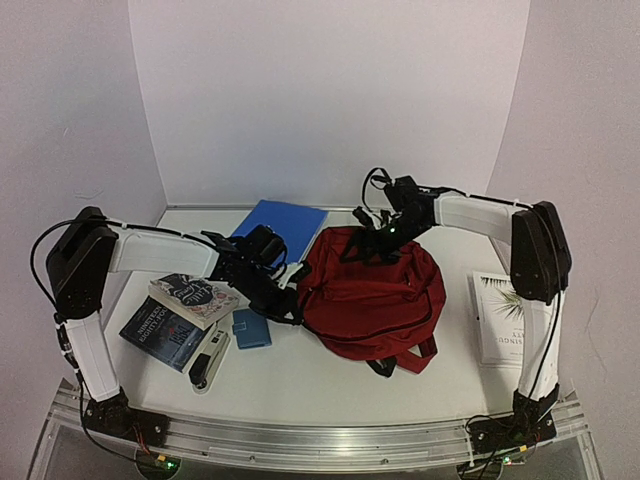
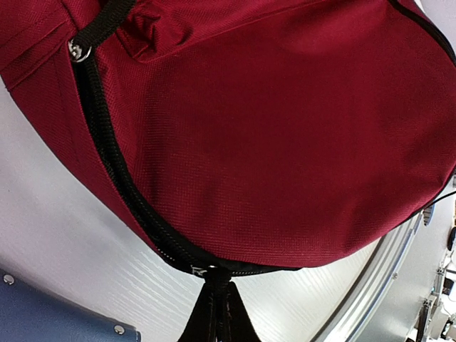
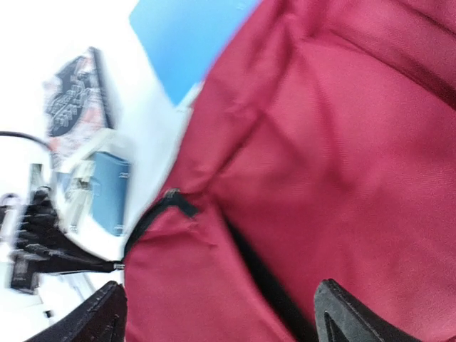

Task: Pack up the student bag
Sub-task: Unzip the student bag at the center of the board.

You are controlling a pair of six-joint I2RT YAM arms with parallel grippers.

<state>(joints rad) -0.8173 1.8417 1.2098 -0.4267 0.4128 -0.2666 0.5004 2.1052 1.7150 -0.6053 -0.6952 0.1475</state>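
The student bag (image 1: pixel 372 292), dark red with black straps, lies in the middle of the table. It fills the left wrist view (image 2: pixel 285 135) and the right wrist view (image 3: pixel 320 164). My left gripper (image 1: pixel 290 305) is at the bag's left edge, shut on a black zipper pull (image 2: pixel 214 285) at the end of the black zip track (image 2: pixel 107 149). A second slider (image 2: pixel 78 50) sits further along that track. My right gripper (image 1: pixel 385 235) hovers over the bag's top end, its fingers (image 3: pixel 107 317) wide apart above the red fabric with nothing between them.
A blue folder (image 1: pixel 282 225) lies behind the bag. Two books (image 1: pixel 195 298), a small blue case (image 1: pixel 251 328) and a white stapler (image 1: pixel 210 362) lie left of it. A white book (image 1: pixel 497 318) lies at the right. The metal rail (image 1: pixel 320 440) runs along the near edge.
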